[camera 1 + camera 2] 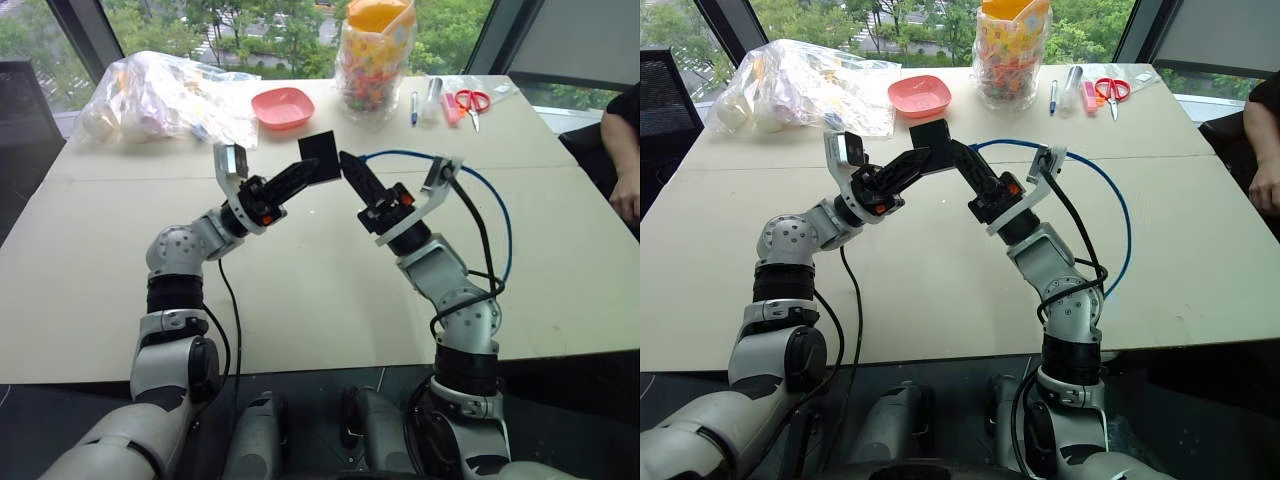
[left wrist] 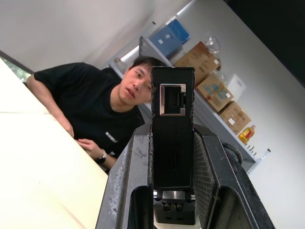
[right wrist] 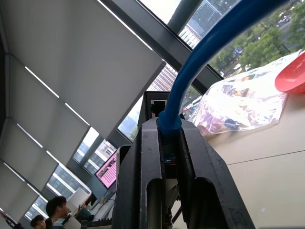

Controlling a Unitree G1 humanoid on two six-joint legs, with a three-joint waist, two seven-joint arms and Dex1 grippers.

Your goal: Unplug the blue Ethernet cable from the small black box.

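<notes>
The left gripper (image 1: 305, 175) is shut tight on the small black box (image 1: 322, 157) and holds it up above the table (image 1: 300, 280), its port bare. Just beside the box, the right gripper (image 1: 352, 170) pinches the plug end of the blue Ethernet cable (image 1: 490, 195), which loops back behind that hand.

The small black box (image 2: 172, 138) was matte black with a fine woven texture, its port framed in silver metal. The blue Ethernet cable (image 1: 497, 205) was a clear mid-blue. Both grippers had black fingers and orange spots. The table (image 1: 300, 290) was pale beige. On it sat a salmon-pink bowl (image 1: 282, 106), red-handled scissors (image 1: 472, 102), and a jar (image 1: 375, 55) of what seemed multicoloured pieces under an orange top.
</notes>
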